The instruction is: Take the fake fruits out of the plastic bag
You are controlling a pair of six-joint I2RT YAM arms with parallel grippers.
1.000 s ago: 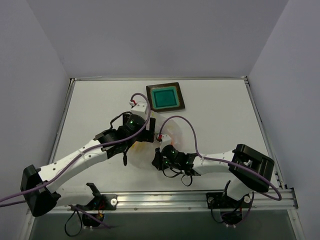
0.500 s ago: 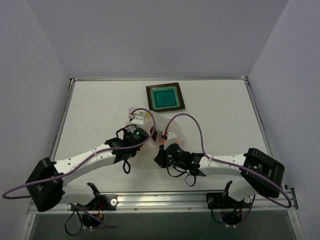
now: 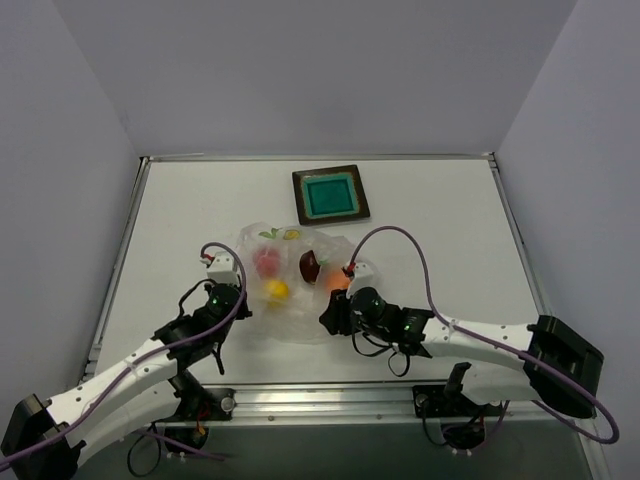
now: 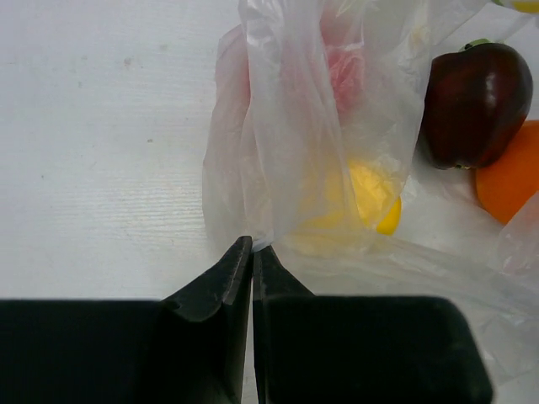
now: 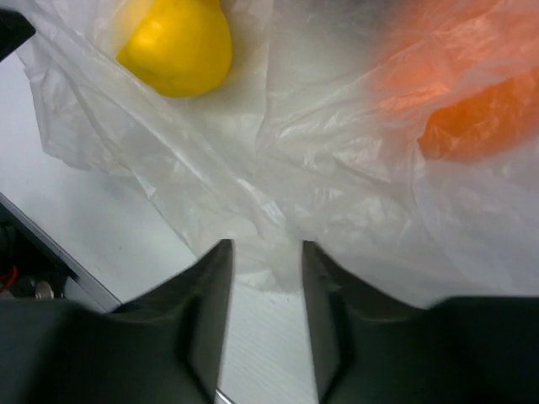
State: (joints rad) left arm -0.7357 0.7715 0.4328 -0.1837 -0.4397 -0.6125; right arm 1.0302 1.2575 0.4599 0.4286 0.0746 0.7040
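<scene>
Plastic bag (image 3: 300, 318) lies crumpled on the tabletop (image 3: 450, 230). Red fruit (image 3: 266, 263) and yellow fruit (image 3: 277, 290) sit inside the bag's left half, seen through the film. Maroon fruit (image 3: 310, 265) and orange fruit (image 3: 337, 281) are in the bag's right half; orange is under film, and I cannot tell whether maroon is covered. Left claw (image 4: 252, 250) is at the bag's left edge, fingers together and clamped on a pinch of film. Right claw (image 5: 265, 257) is at the bag's near right edge, fingers apart with nothing between them. Teal tray (image 3: 330, 172) is just beyond the bag's far edge.
</scene>
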